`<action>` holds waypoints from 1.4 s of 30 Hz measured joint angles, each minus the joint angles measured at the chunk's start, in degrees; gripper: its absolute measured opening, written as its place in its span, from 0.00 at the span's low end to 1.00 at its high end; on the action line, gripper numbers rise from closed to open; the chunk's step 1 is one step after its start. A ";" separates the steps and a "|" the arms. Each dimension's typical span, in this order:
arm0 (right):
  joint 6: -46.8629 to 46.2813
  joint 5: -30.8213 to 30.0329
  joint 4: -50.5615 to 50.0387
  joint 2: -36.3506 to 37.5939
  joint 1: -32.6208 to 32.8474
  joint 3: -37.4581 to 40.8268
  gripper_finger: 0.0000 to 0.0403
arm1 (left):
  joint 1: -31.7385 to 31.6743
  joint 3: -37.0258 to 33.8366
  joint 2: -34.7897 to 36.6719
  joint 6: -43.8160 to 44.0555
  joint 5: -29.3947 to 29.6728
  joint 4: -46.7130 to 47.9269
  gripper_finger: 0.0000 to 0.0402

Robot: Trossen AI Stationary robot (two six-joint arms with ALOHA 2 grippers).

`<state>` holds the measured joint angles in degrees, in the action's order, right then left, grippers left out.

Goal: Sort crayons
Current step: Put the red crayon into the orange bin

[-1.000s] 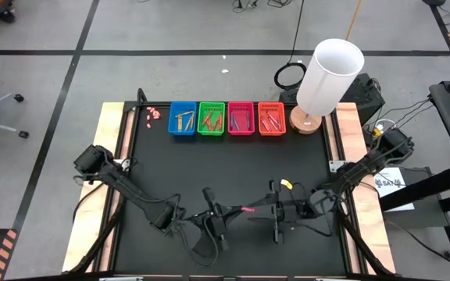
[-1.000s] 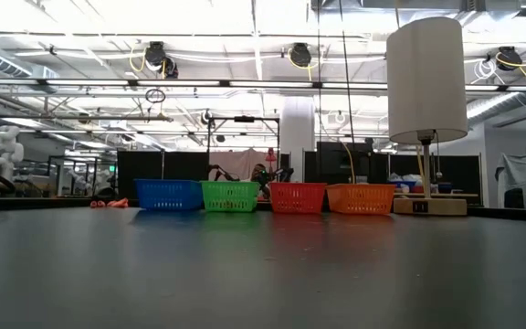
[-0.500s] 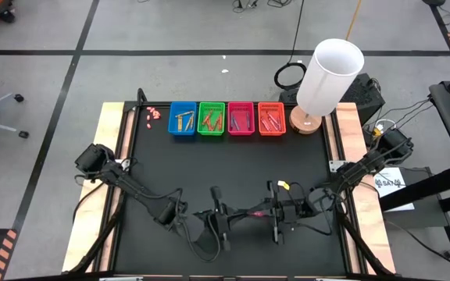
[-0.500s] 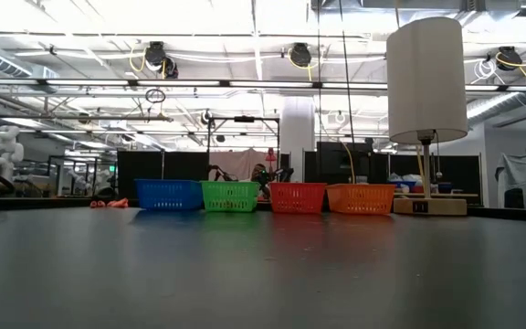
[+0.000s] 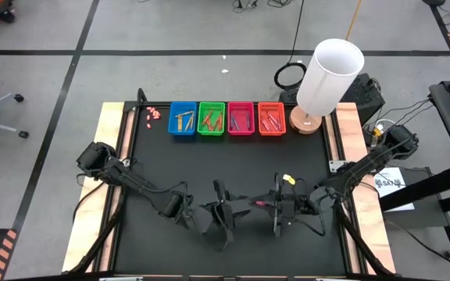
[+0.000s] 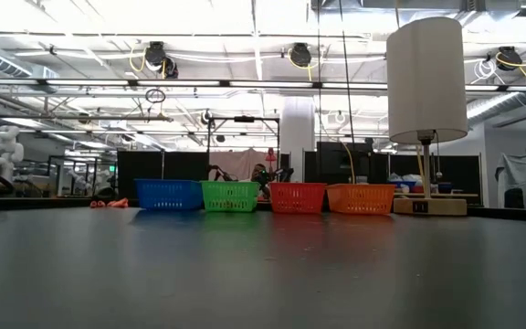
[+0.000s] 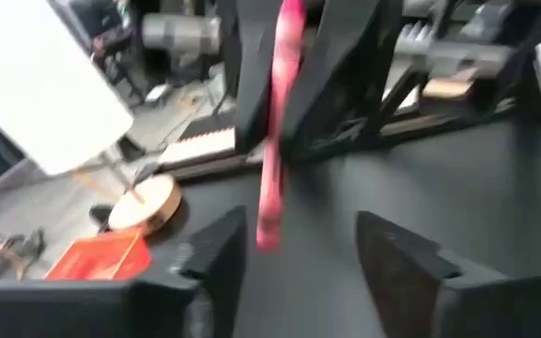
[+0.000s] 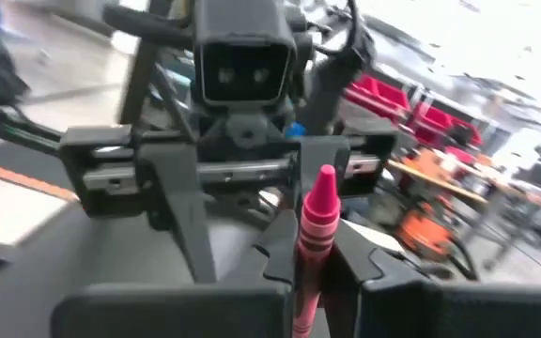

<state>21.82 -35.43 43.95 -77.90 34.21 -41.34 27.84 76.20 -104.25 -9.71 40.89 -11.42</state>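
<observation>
A pink crayon (image 5: 258,204) hangs above the table's near middle, between my two grippers, which face each other. My right gripper (image 5: 269,204) is shut on it. My left gripper (image 5: 239,208) is open; its fingers (image 7: 212,255) stand on either side of the crayon's free end (image 7: 269,230) without touching it. More crayons lie in the blue basket (image 5: 182,119), the green one (image 5: 211,119), the pink one (image 5: 241,118) and the orange one (image 5: 271,119), in a row at the far edge. My right gripper (image 8: 316,286) pinches the wrapped lower part (image 8: 308,268) of the pink crayon between its two fingers. The fingers come level from the table's right, and the crayon lies along them. Its pointed tip (image 8: 325,176) sticks out toward my left gripper, clear of the table.
A lamp (image 5: 328,74) with a white shade stands on a round wooden base at the far right, next to the orange basket. Small pinkish bits (image 5: 153,114) lie left of the blue basket. The dark mat (image 5: 233,164) between baskets and grippers is bare.
My left gripper has carried the pink crayon toward the table's right edge until it met my right gripper. The right gripper has taken hold of the crayon's end, and the left one has let go. The crayon stays level above the table.
</observation>
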 joint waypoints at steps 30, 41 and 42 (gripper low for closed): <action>-19.57 9.97 -38.64 12.53 -50.51 0.00 0.03 | -9.86 -14.86 0.04 26.55 -0.22 2.81 0.57; -26.24 25.12 -38.15 1.63 -66.14 0.00 0.03 | -8.79 -14.86 0.04 30.42 -0.40 2.95 0.57; -26.33 25.28 -37.86 0.42 -66.84 0.00 0.03 | -8.60 -14.86 0.04 30.44 -0.40 2.95 0.57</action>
<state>-4.51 -10.15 6.09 -77.47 -32.63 -41.34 19.25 61.34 -104.20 20.73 40.49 -8.47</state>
